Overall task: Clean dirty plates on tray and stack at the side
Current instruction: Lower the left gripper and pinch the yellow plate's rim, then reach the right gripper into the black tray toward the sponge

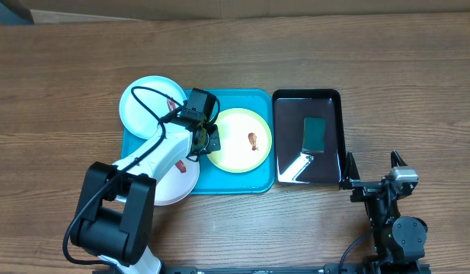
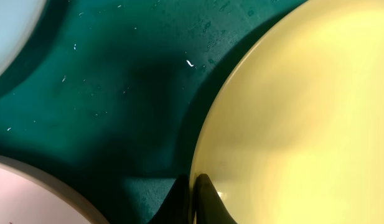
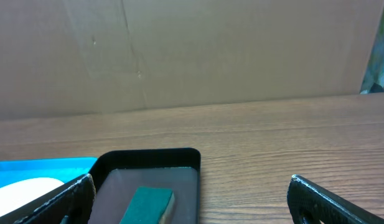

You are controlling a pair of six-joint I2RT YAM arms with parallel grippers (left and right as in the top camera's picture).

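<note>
Plates [image 1: 147,106] lie on the turquoise tray [image 1: 235,185], pale blue and white at left, the yellow-green plate [image 1: 242,129] at right. Our left gripper [image 2: 193,190] is clenched on that plate's rim. Our right gripper [image 1: 372,167] hangs released above the surface [image 1: 67,76], beside the black tray [image 1: 288,106].

Three soiled plates [image 1: 236,152] on turquoise tray [image 1: 227,181]
</note>
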